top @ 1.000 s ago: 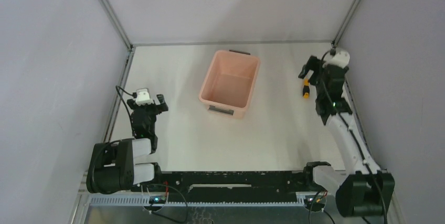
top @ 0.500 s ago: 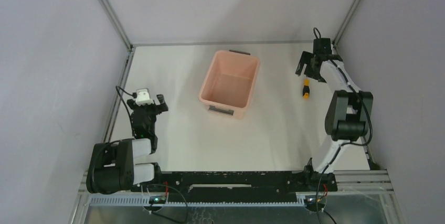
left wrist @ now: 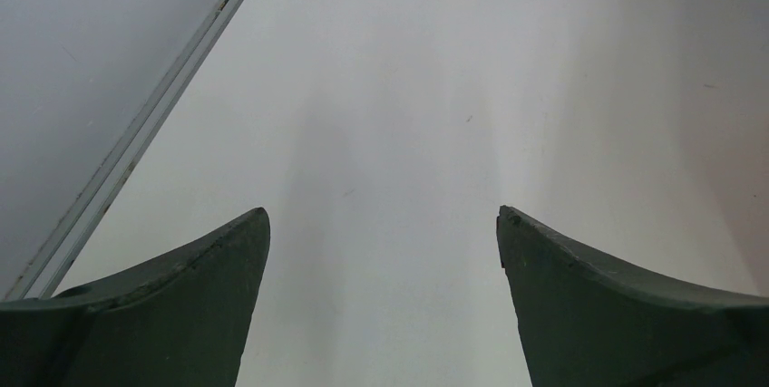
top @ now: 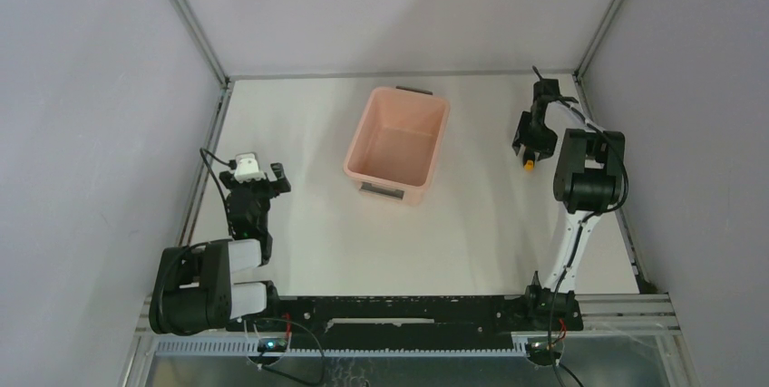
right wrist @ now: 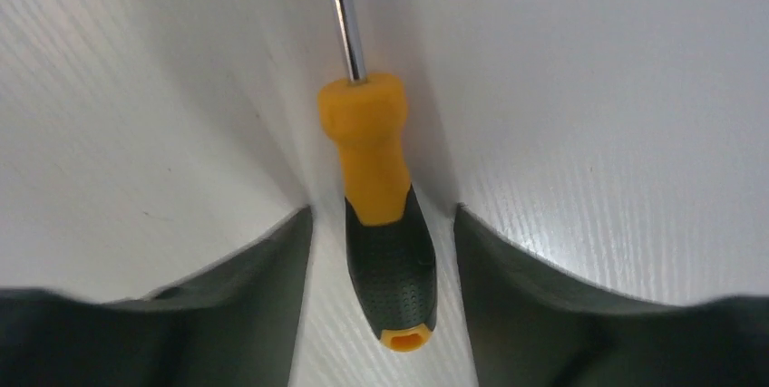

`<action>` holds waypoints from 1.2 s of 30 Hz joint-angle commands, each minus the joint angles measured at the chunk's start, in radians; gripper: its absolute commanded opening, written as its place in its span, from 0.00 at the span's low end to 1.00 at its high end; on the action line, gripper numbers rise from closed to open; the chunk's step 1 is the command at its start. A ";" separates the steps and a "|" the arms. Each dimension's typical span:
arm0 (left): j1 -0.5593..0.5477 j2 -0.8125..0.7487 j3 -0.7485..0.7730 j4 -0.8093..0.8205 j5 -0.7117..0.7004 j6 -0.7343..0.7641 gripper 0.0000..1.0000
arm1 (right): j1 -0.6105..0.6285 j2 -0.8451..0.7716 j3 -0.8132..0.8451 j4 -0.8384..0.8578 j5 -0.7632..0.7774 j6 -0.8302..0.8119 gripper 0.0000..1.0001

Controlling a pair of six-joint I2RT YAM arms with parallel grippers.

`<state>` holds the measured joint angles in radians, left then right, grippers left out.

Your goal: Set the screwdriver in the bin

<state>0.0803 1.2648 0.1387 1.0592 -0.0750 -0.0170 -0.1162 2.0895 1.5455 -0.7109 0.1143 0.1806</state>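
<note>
**Almost Time to Squeeze**

From above, the pink bin (top: 396, 147) sits on the white table (top: 472, 233), a bit toward 12 o'clock from the middle. Nothing is in it. The screwdriver (top: 529, 162) lies flat on the table at 3 o'clock from the bin, well apart from it. Only its orange end peeks out, because the right gripper (top: 529, 140) is down over it. The left gripper (top: 258, 183) is far off at 8 o'clock, near the table's edge.

The left wrist camera shows its two dark fingers (left wrist: 163, 314) spread wide. Between them is only bare table, so that hand holds nothing.

The right wrist camera shows the most. The screwdriver lies straight between the two fingers (right wrist: 227, 305). Its thin metal stick points to 12 o'clock and its black end to 6 o'clock. One finger stands at 9 o'clock of the black grip and one at 3 o'clock. A thin strip of table shows on each side, so the fingers are open and not pinching it yet.

I think this is the grabbing step, and the job has hardly begun. Next the fingers need to squeeze the black grip evenly, so it does not roll away. After that it needs a lift, a carry toward 9 o'clock above the bin's rim, and a drop inside.
</note>
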 commanded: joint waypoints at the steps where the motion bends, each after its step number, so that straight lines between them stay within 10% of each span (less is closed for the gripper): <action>1: -0.006 -0.009 0.039 0.026 -0.003 0.012 1.00 | -0.008 0.006 0.022 -0.026 -0.035 -0.013 0.55; 7: -0.006 -0.009 0.039 0.025 -0.003 0.012 1.00 | -0.008 -0.061 0.112 -0.137 -0.022 -0.027 0.05; 22: -0.007 -0.009 0.038 0.026 -0.003 0.012 1.00 | 0.310 -0.350 0.360 -0.453 0.106 0.048 0.08; 36: -0.006 -0.008 0.038 0.026 -0.003 0.012 1.00 | 0.772 -0.151 0.471 -0.324 0.115 0.317 0.09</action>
<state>0.0803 1.2648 0.1387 1.0592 -0.0750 -0.0170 0.6430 1.8637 1.9934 -1.0889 0.1833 0.3603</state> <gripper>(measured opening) 0.996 0.372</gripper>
